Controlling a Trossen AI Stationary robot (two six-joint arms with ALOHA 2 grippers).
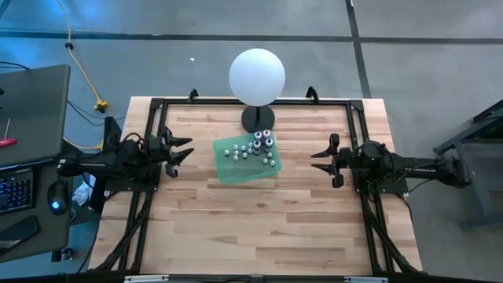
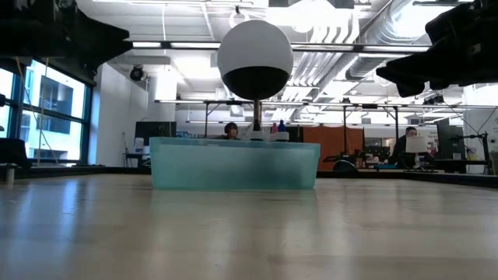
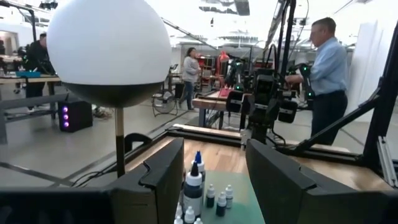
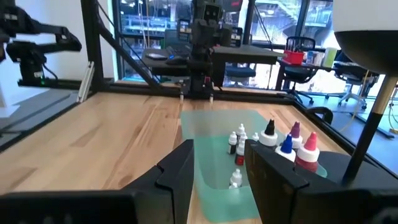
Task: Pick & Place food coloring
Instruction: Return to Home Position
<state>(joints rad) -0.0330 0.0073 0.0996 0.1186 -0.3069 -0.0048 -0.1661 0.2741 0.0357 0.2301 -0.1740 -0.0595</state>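
Several tiny food coloring bottles [image 1: 255,148] stand in a shallow green tray [image 1: 228,169] at the table's middle. In the right wrist view the bottles [image 4: 292,146] show black, purple, blue and pink tops. In the left wrist view a few bottles [image 3: 194,183] show between the fingers, farther off. My left gripper [image 1: 183,151] hovers open at the tray's left, apart from it. My right gripper [image 1: 321,159] hovers open at the tray's right, apart from it. Both grippers hold nothing.
A white globe lamp [image 1: 257,76] on a black round foot [image 1: 258,119] stands just beyond the tray's far edge. A black frame [image 1: 236,101] runs round the table. Bare wood [image 1: 251,228] lies on the near side. People show in the room behind.
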